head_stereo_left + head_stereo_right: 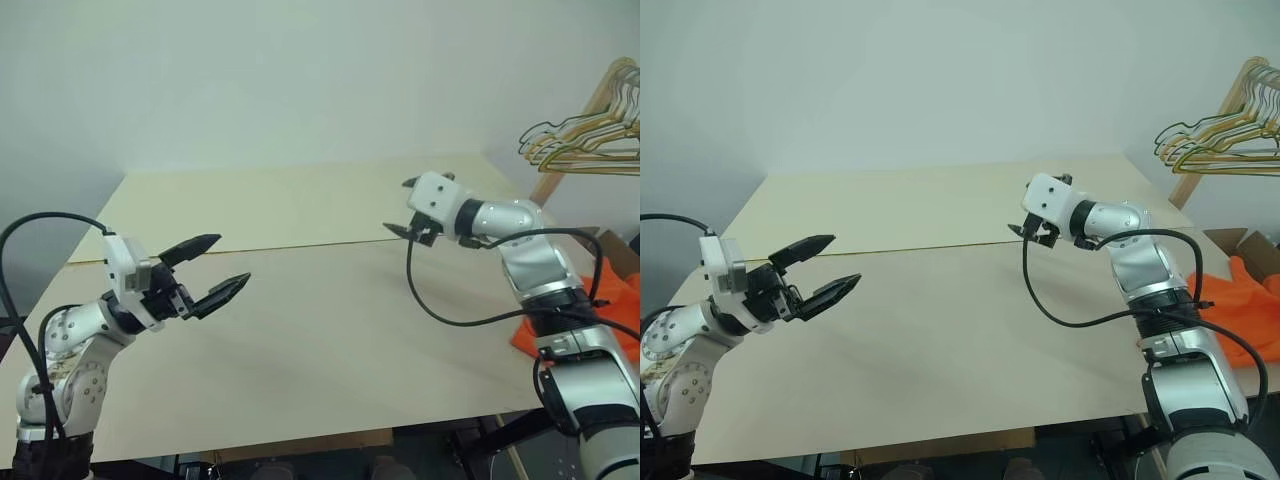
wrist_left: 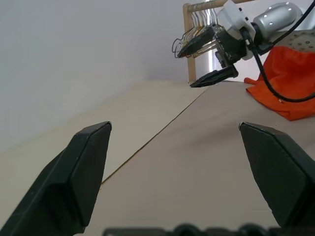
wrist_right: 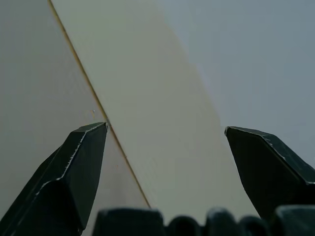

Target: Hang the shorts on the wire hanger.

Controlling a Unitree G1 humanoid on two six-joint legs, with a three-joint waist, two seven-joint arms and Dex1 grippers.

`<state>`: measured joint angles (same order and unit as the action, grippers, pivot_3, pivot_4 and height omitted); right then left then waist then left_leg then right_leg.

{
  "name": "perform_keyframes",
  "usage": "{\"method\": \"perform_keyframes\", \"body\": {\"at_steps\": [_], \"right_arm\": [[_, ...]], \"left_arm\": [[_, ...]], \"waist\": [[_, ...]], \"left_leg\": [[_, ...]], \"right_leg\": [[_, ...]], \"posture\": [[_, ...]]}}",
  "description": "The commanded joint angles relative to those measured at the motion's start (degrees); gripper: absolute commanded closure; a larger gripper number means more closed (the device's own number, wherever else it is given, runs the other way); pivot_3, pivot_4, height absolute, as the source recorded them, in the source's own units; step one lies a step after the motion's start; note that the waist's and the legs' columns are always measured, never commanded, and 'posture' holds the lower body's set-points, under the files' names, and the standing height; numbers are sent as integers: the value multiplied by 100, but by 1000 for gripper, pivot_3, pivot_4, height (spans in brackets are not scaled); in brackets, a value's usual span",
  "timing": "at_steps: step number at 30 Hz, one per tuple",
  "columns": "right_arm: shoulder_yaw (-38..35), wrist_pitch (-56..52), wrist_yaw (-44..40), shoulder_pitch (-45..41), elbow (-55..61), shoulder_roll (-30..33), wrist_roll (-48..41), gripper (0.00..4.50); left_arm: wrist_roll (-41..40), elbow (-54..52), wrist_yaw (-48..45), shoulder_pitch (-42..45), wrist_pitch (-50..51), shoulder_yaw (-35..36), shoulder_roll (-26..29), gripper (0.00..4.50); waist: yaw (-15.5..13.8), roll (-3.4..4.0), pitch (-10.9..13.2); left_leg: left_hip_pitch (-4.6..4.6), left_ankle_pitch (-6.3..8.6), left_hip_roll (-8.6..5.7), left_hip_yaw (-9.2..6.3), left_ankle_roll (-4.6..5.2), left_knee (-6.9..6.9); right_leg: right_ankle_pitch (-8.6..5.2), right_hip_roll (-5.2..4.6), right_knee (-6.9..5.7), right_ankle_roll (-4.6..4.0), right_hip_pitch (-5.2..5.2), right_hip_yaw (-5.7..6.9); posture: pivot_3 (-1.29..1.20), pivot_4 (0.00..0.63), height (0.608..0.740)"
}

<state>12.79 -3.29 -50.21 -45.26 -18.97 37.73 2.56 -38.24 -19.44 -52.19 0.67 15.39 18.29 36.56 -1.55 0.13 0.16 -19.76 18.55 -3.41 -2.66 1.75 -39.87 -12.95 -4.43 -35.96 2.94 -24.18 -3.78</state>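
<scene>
A pale table (image 1: 300, 330) fronts a grey wall (image 1: 300, 80). Above the table, left gripper (image 1: 213, 270) and right gripper (image 1: 405, 208) hover, jaws apart, empty.

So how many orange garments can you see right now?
1. The shorts lie at the table's right edge, beside the right arm and below the hanger bunch. They are partly hidden by the arm, so more cloth may sit underneath.
</scene>
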Motion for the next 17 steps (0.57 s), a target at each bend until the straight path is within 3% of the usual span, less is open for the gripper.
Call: {"method": "perform_keyframes", "body": {"at_steps": [1, 8, 17], "right_arm": [[-96, -227, -496, 22, 334, 102, -236, 55], [-58, -221, -1054, 288, 520, 213, -242, 55], [-50, -109, -1071, 381, 448, 191, -43, 55]], "left_arm": [[63, -234, 97, -127, -20, 183, 111, 0], [81, -270, 163, -363, 78, 198, 184, 0], [204, -274, 91, -590, 125, 146, 292, 0]], "waist": [[-25, -1, 0], [-98, -10, 0], [-112, -14, 2]], "left_leg": [[0, 1, 0, -1, 2, 1], [1, 3, 1, 0, 5, 3], [1, 3, 1, 0, 6, 5]], "right_leg": [[0, 0, 1, -1, 0, 1], [-1, 1, 1, -3, -1, 5], [-1, 0, 1, -5, -1, 6]], "posture": [[131, 0, 740], [140, 0, 740], [146, 0, 740]]}}
